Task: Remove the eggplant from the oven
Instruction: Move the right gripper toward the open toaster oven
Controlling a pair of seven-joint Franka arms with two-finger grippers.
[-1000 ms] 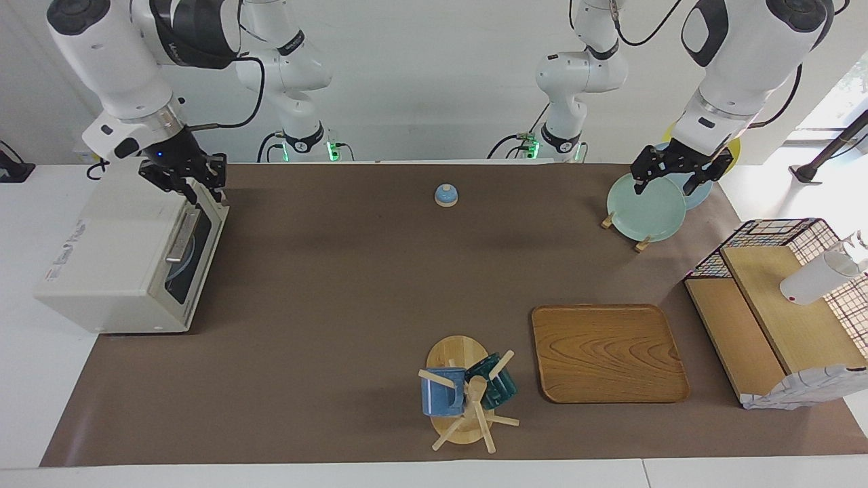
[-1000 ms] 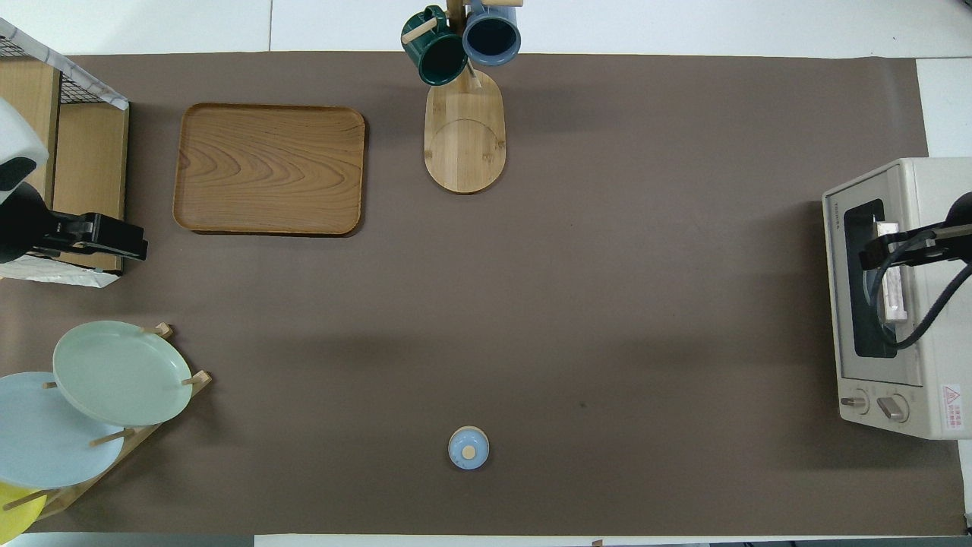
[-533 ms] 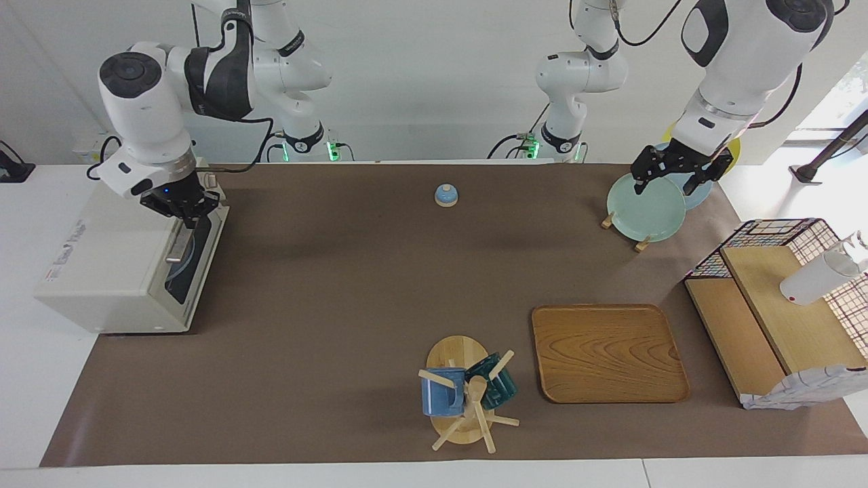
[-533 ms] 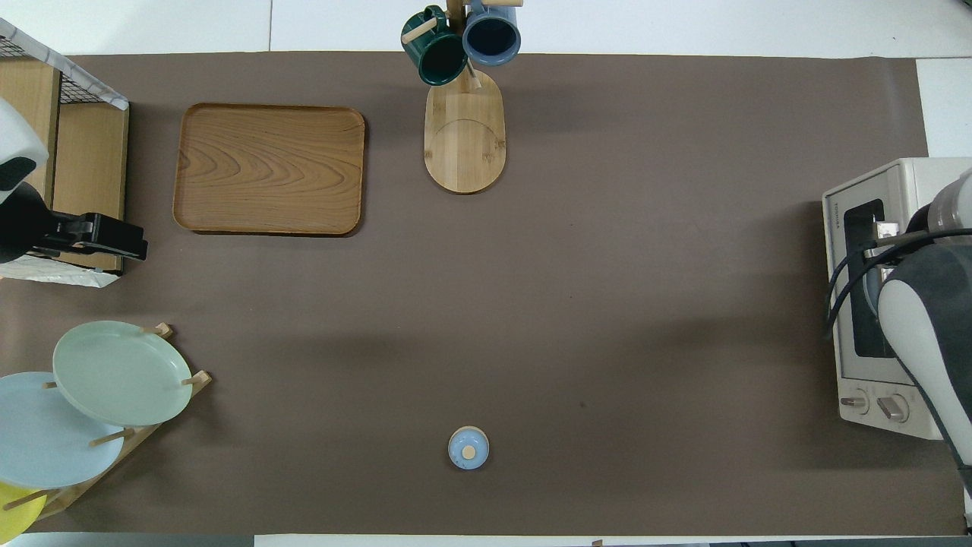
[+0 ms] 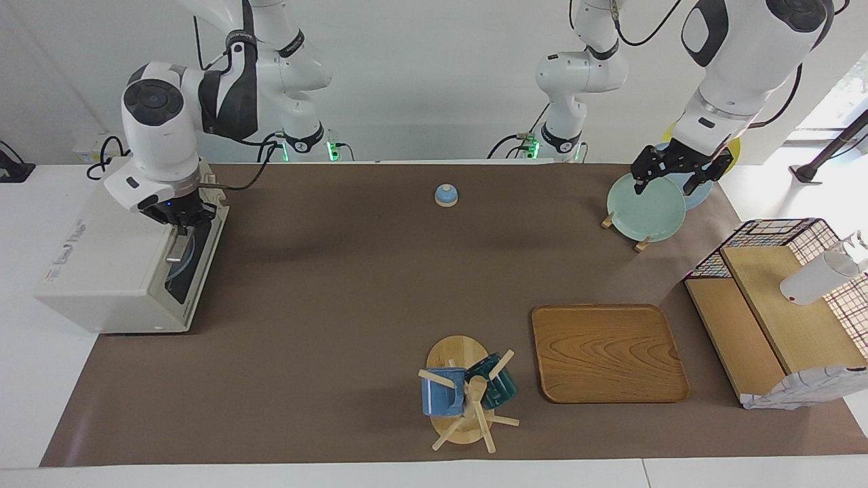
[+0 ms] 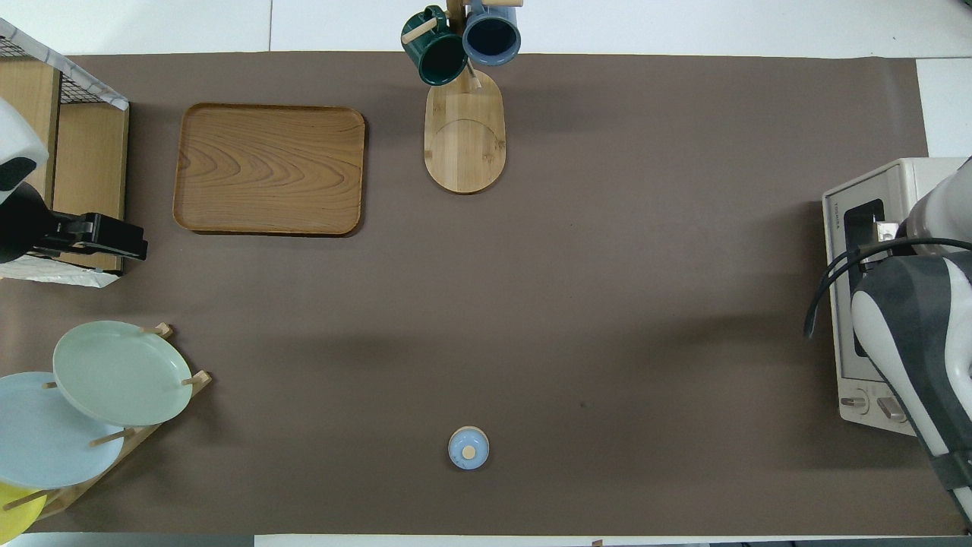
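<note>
Eggplant: we can't spot it, and the dark glass of the boxy off-white oven (image 5: 112, 261) hides whatever is inside. At the right arm's end of the bench (image 5: 339, 305), the right tool (image 5: 182, 218) is clamped shut on the oven's metal bar handle (image 5: 178, 245). Over the plate rack (image 5: 641, 207) the left tool (image 5: 671, 181) hangs wide open, holding nothing. Brown matting mid-bench gives us broad open room.
</note>
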